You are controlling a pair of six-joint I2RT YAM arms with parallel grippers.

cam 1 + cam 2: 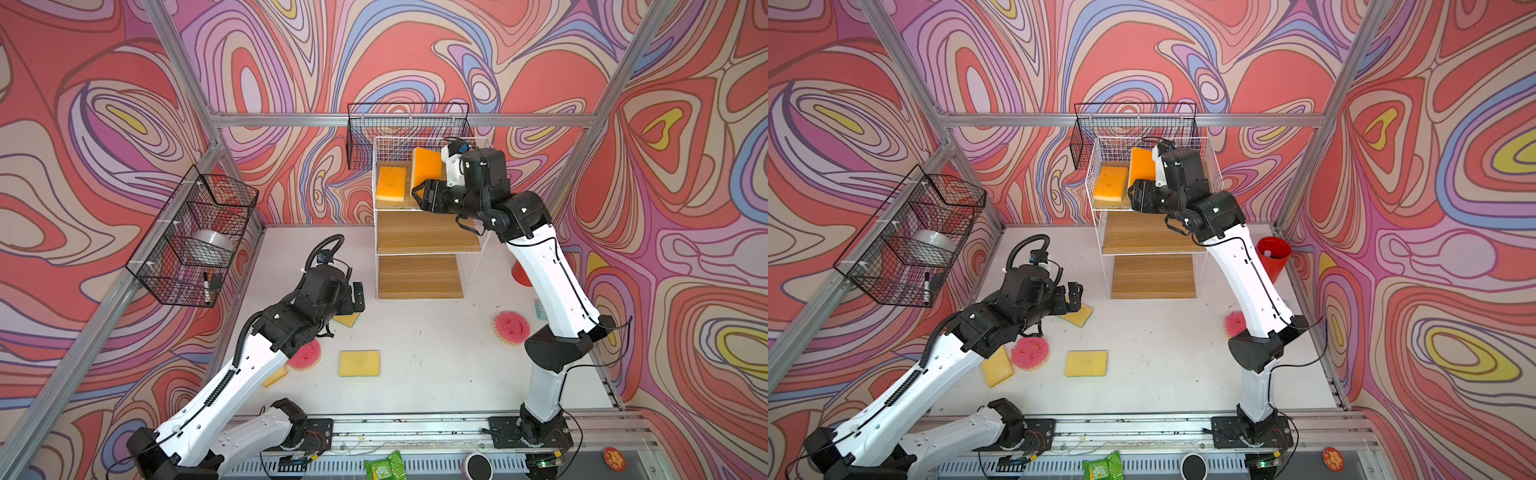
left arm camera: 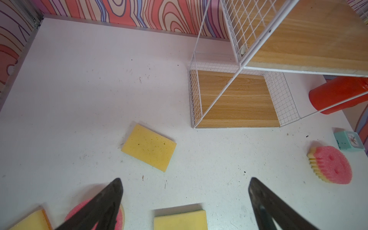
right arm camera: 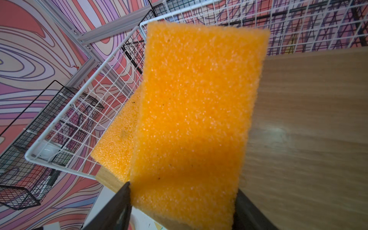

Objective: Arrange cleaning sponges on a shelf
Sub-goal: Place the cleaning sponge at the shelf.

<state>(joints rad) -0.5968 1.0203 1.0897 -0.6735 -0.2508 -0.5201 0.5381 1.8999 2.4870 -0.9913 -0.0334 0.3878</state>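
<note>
Right gripper (image 3: 183, 201) up at the top board of the shelf (image 1: 428, 232), fingers pinching one short end of an orange-topped sponge (image 3: 195, 111). The sponge stands steeply tilted, not flat. Its long axis runs away from the fingers toward the back mesh, orange face turned to the wrist camera. Just beside it a second orange sponge (image 1: 390, 183) lies flat on the same board, orange up, long axis roughly front to back. Left gripper (image 2: 185, 185) hovers over the surface (image 2: 79, 89), fingers spread wide. Ahead of it a rectangular sponge (image 2: 149, 147) lies yellow side up, skewed to the shelf front. Another yellow-up rectangle (image 1: 359, 363) lies long axis left to right. A pink round sponge (image 1: 511, 327) sits near the right arm, a second pink one (image 1: 1030, 352) beside the left arm.
</note>
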